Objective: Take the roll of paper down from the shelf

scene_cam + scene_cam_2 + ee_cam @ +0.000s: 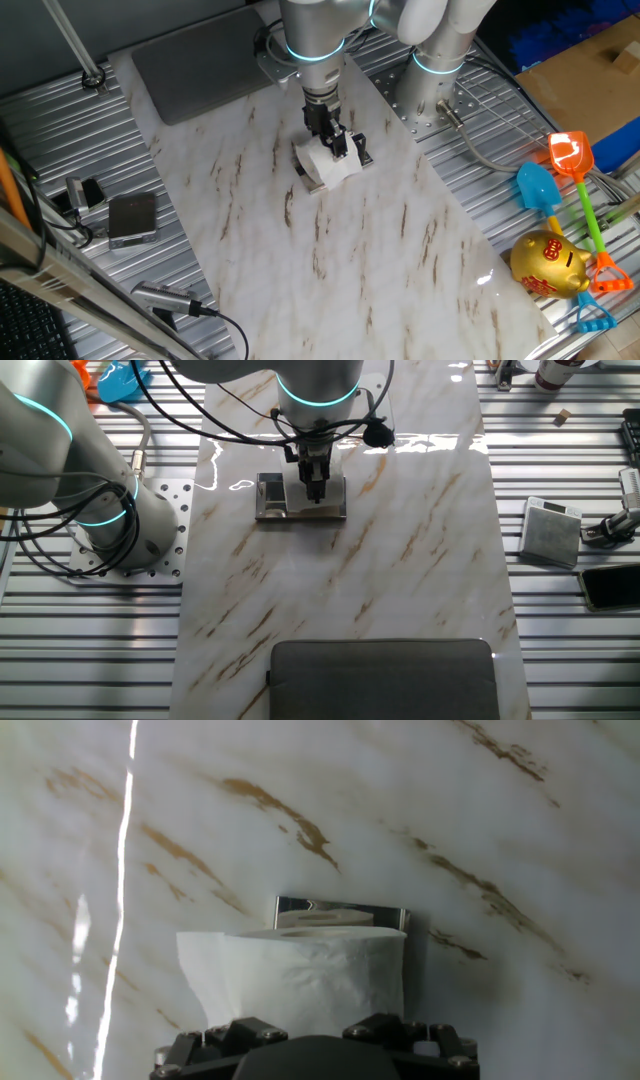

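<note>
I read this as the grasp step: pincer (333, 143) is down at the roll of paper (328, 164), and the roll sits on the shelf (272, 498) near the robot-base end of the marbled table (380, 270). No lift visible yet.

Roll location: hand view shows the toilet roll (300, 975) lying on its side with its core hole facing sideways, right in front of the pincer body, with the shelf's shiny metal edge (345, 907) poking out behind it. In the other fixed view the arm blocks the roll only partly; the shiny silver shelf top shows too.

Pincer state: cannot tell. Fingertips aren't visible in the hand view, just the black base at the bottom edge. In the fixed view the fingers look set against the roll's upper side, but it's too small to say whether they're clamped on the paper or only touching it.

Next move, my call: confirm the squeeze has bitten, then lift straight up clear of the shelf, move sideways, and set down on bare table. Soft paper, so it'll give under the grip; go easy, watch for slip.
</note>
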`<state>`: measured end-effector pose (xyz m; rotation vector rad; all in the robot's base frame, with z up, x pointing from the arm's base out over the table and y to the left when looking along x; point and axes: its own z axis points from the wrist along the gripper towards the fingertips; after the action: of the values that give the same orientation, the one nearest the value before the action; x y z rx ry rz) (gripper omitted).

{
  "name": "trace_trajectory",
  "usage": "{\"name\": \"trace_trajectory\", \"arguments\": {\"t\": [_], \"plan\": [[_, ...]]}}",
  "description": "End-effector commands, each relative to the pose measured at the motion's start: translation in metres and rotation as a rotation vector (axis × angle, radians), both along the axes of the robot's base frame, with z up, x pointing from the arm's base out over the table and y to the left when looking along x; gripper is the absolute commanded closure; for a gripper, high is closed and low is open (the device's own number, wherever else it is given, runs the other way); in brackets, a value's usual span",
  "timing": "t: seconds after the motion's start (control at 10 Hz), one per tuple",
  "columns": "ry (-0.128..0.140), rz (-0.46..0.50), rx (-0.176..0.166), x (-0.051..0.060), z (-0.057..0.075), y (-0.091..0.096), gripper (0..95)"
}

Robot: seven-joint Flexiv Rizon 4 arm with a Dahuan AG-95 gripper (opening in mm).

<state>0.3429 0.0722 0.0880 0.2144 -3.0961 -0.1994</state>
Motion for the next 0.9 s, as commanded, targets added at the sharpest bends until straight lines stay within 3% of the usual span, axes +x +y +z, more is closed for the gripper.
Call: {"name": "trace_trajectory", "arguments": {"t": [0.1, 0.9], "plan": [[-0.004, 0.004, -0.002, -0.0004, 0.0002, -0.0001, 0.0], [-0.01, 0.036, -0.016, 0.0015, 0.0046, -0.0096, 0.0]]}}
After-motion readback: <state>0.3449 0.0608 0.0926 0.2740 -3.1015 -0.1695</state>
